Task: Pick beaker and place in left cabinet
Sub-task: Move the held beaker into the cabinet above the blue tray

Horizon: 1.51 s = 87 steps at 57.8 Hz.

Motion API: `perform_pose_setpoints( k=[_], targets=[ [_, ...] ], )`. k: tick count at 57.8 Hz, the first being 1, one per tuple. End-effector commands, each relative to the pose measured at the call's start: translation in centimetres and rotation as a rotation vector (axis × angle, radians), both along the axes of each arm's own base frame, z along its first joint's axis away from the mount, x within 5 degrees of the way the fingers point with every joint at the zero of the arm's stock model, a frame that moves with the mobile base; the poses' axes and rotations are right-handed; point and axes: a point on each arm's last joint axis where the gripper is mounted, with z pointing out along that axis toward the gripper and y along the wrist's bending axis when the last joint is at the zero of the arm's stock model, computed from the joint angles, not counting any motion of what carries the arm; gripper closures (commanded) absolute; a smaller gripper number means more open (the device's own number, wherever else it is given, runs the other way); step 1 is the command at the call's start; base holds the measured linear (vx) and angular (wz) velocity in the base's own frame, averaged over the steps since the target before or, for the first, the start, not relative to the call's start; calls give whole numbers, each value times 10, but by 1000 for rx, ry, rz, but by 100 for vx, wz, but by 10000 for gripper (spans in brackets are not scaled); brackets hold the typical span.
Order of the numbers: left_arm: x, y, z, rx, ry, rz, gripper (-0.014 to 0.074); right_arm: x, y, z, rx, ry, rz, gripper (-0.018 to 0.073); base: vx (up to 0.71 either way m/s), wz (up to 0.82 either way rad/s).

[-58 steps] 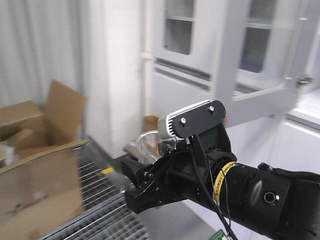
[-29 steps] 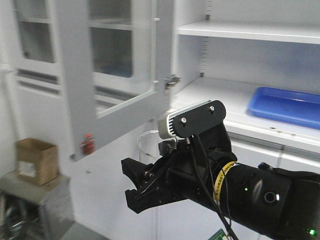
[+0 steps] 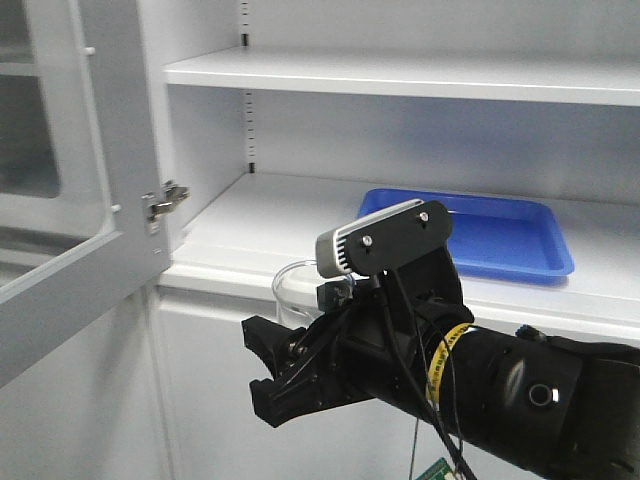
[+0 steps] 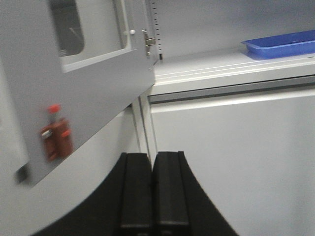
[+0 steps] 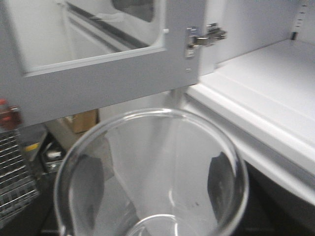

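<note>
My right gripper (image 3: 260,368) is shut on the clear glass beaker (image 3: 288,285) and holds it in the air in front of the left cabinet's lower shelf (image 3: 290,220). In the right wrist view the beaker's round rim (image 5: 147,118) fills the frame, with the dark fingers (image 5: 91,189) showing through the glass on both sides. The cabinet's glass-paned door (image 3: 60,210) stands open at the left, with its metal latch (image 3: 162,200) showing. My left gripper (image 4: 152,164) is shut and empty, low in front of the cabinet's base panel (image 4: 231,142).
A blue tray (image 3: 480,235) lies on the cabinet's lower shelf to the right. A second shelf (image 3: 400,72) runs above it. The open door (image 4: 88,88) hangs out over the left side, with a small red object (image 4: 55,132) on it. Cardboard and a wire grate (image 5: 15,177) sit low at the left.
The whole view has swung from cardboard boxes and a grate to the open cabinet shelves. The right gripper still holds the beaker in the same pose.
</note>
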Motion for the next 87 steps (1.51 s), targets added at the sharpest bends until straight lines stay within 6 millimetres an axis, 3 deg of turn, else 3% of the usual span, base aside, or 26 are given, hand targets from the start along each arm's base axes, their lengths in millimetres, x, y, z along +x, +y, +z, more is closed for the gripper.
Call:
perform_pose_setpoints(
  k=[1, 87],
  targets=[
    [-2, 0, 3, -16, -84, -5, 595, -6, -3, 27, 83, -90, 38, 542, 30, -34],
    [-2, 0, 3, -16, -84, -5, 595, -6, -2, 28, 85, -91, 40, 542, 24, -19]
  ],
)
